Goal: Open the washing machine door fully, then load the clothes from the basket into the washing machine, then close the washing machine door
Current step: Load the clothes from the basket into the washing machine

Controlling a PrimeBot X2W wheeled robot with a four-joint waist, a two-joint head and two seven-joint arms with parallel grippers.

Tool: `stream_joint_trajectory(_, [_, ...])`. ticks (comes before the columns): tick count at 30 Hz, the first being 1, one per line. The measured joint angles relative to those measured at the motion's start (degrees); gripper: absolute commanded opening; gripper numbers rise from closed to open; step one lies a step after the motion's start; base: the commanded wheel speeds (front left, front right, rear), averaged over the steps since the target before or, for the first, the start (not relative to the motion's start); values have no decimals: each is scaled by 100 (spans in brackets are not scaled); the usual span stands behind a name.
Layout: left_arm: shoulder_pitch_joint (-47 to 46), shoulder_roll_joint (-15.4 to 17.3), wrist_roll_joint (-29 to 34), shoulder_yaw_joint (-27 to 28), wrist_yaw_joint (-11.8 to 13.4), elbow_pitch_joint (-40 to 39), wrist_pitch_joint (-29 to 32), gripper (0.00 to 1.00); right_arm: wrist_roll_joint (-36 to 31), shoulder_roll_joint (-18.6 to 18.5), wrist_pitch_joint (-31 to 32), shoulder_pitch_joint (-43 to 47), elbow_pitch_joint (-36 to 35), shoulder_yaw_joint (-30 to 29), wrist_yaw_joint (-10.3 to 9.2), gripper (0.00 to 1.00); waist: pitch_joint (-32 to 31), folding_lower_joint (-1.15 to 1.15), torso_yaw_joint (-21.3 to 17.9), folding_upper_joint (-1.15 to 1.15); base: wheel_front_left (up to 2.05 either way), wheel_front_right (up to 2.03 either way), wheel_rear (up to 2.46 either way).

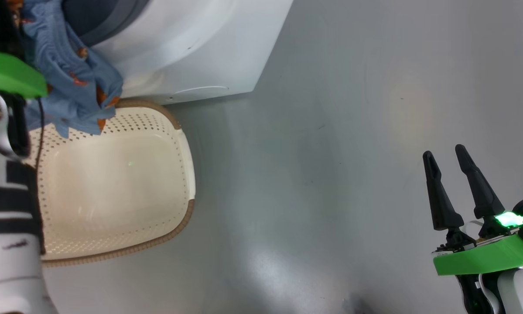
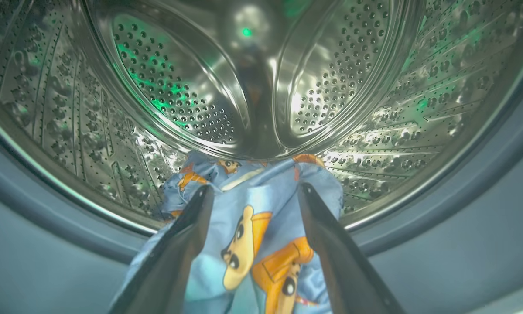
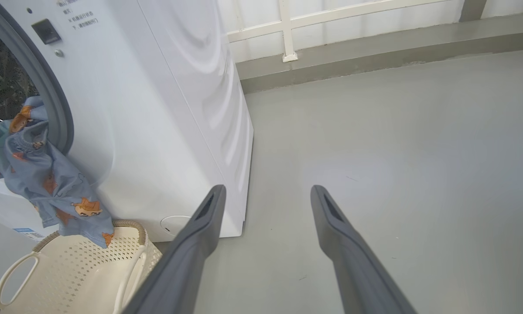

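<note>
Left pincer [image 2: 256, 188] spread at the drum [image 2: 178, 78], with clothes [image 2: 261, 209] running 12 to 6 o'clock between its fingers [image 2: 187, 235]; right pincer [image 1: 443, 150] spread, well apart.

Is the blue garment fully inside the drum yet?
No: in the right wrist view the blue garment hangs out of the washing machine down toward the basket.

Smooth grey floor [image 3: 396, 152], low grey kerb [image 3: 374, 48], white framed panels [image 3: 287, 26] behind
</note>
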Motion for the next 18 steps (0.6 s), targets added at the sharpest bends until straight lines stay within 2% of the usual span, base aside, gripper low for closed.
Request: stream_joint_trajectory(18, [2221,-543,93,201,-197,-1537,0,100,-10,-86,0,27,-81,-198,0,100,-77,0,337,0,0,0,0])
